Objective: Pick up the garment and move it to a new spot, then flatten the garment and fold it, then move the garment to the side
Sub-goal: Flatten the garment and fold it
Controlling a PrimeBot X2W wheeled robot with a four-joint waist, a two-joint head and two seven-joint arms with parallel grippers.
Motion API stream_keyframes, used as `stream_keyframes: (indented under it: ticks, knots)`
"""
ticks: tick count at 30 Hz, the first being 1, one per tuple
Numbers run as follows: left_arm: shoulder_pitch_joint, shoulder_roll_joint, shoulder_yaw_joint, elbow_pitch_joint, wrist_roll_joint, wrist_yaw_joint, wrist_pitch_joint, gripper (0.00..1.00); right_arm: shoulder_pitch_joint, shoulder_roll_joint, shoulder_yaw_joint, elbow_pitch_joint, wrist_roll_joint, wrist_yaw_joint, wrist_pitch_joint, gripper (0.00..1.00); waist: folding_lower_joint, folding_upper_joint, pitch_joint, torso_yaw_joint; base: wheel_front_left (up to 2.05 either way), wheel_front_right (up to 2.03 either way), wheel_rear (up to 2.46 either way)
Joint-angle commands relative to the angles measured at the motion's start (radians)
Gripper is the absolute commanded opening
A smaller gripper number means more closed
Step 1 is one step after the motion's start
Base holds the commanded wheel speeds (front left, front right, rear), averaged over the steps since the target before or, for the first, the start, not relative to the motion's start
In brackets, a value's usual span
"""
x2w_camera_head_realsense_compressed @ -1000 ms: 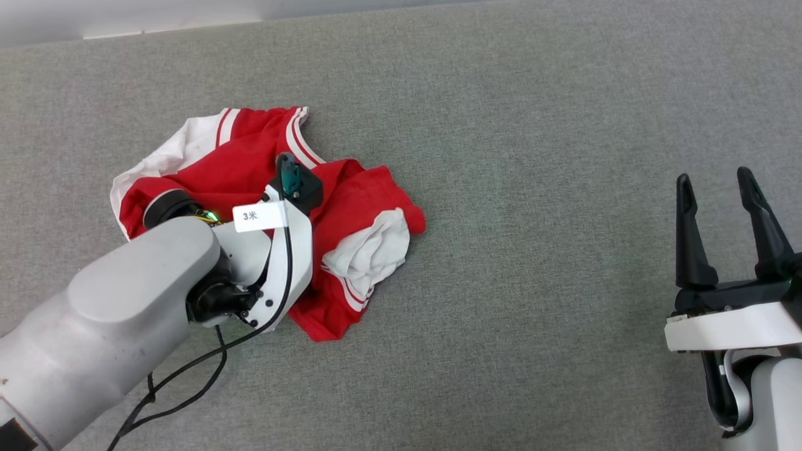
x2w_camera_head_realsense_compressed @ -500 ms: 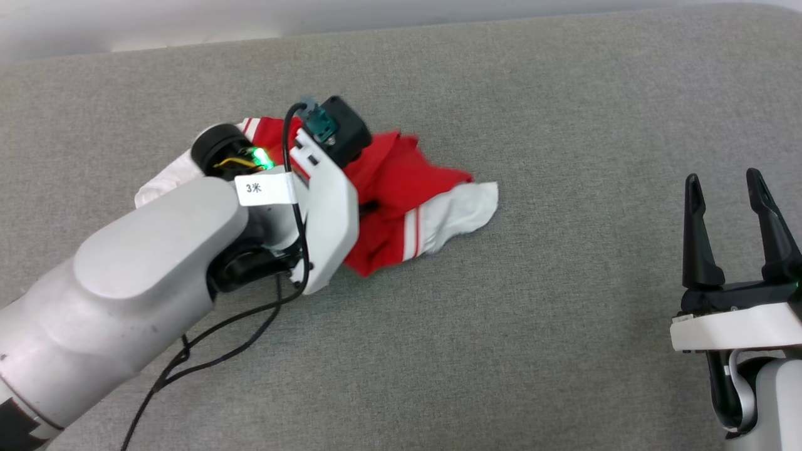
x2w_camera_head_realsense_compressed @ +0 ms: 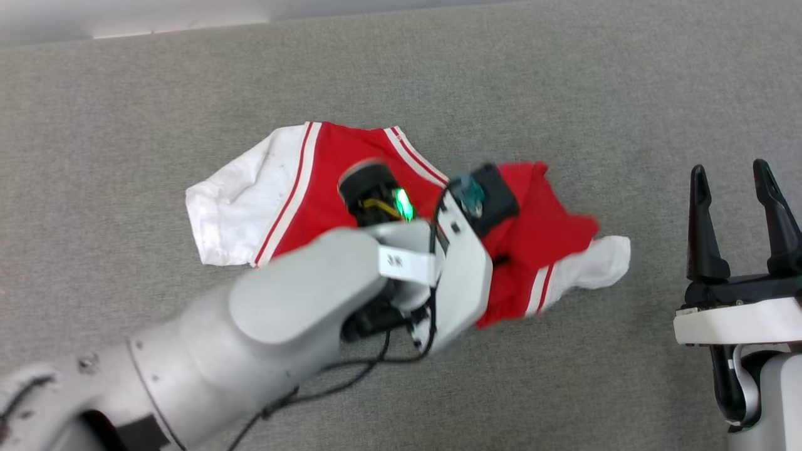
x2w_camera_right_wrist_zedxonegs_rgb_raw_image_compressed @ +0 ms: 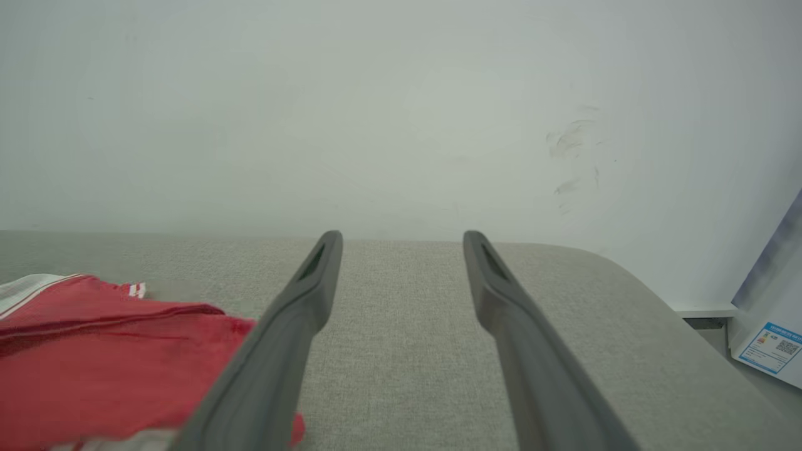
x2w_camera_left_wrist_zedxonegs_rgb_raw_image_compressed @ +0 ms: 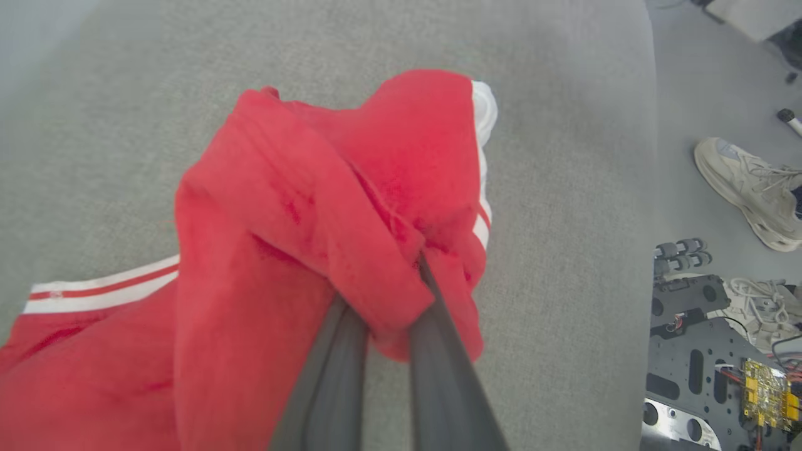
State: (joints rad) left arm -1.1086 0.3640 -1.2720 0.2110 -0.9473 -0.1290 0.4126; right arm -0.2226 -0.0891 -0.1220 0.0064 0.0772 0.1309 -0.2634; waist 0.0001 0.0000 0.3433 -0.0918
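the garment lies on the table, one white sleeve trailing at 9 o'clock. at its middle the left jaws are pressed together on a bunched red fold, pinching it near their tips. the other sleeve points to 3 o'clock, toward the right jaws, which are spread and empty. risk: the shallow pinch could slip if the trailing sleeve drags on the rough table cover.

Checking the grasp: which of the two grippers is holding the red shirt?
The left gripper, shut on a fold of the garment; the right gripper stands open and empty.
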Motion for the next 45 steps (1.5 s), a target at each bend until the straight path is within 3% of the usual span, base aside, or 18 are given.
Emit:
stream_keyframes:
  ticks: [1,7,11,13,17,22,29,34,40,44,45]
  knots:
    - [0.038,-0.016,-0.006,0.015,0.010,0.000,0.009,0.00,-0.010,0.004,0.000,-0.003,0.001,0.000,-0.002,1.00,-0.0001,0.0000,0.008,-0.008,0.00,0.00,0.00]
    - [0.202,-0.074,-0.008,0.018,0.094,0.000,0.144,0.00,-0.020,0.009,0.002,0.004,0.003,0.000,-0.002,1.00,-0.0001,0.0000,0.021,-0.024,0.00,0.00,0.00]
    - [0.250,-0.078,-0.010,0.008,0.110,0.000,0.143,0.00,-0.011,0.007,-0.008,0.011,-0.002,0.000,-0.002,1.00,-0.0001,0.0000,0.005,-0.018,0.00,0.00,0.00]
    - [0.235,-0.072,-0.009,0.008,0.112,0.000,0.100,1.00,-0.001,0.005,-0.007,0.016,-0.006,0.000,-0.002,1.00,-0.0001,0.0000,-0.011,-0.010,0.00,0.00,0.00]
    - [0.201,-0.045,0.001,-0.008,0.078,0.000,-0.014,1.00,0.023,0.000,-0.011,0.022,-0.008,0.000,-0.002,1.00,-0.0001,0.0000,-0.052,0.009,0.00,0.00,0.00]
    - [0.162,0.031,0.067,-0.062,0.038,0.001,-0.104,1.00,0.058,-0.002,-0.024,0.025,-0.010,0.000,-0.002,1.00,-0.0001,0.0000,-0.103,0.039,0.00,0.00,0.00]
    - [0.098,0.158,0.193,-0.093,0.029,0.054,-0.154,1.00,0.079,0.000,-0.017,0.023,-0.007,0.000,-0.002,1.00,-0.0001,0.0000,-0.138,0.060,0.00,0.00,0.00]
    - [0.041,0.238,0.249,-0.029,0.003,0.065,-0.113,1.00,0.071,-0.008,-0.007,0.017,-0.002,0.000,-0.002,1.00,-0.0001,0.0000,-0.129,0.055,0.00,0.00,0.00]
    - [-0.027,0.322,0.270,0.094,-0.045,0.071,0.034,1.00,0.049,-0.015,0.001,0.007,0.001,0.000,-0.002,1.00,-0.0001,0.0000,-0.081,0.027,0.00,0.00,0.00]
    - [-0.051,0.339,0.264,0.180,-0.082,0.060,0.127,1.00,0.033,-0.017,-0.001,0.001,0.002,0.000,-0.002,1.00,-0.0001,0.0000,-0.042,0.006,0.00,0.00,0.00]
    - [-0.052,0.339,0.249,0.239,-0.107,0.051,0.198,1.00,0.018,-0.017,0.003,-0.001,0.006,0.000,-0.002,1.00,-0.0001,0.0000,-0.010,-0.011,0.00,0.00,0.00]
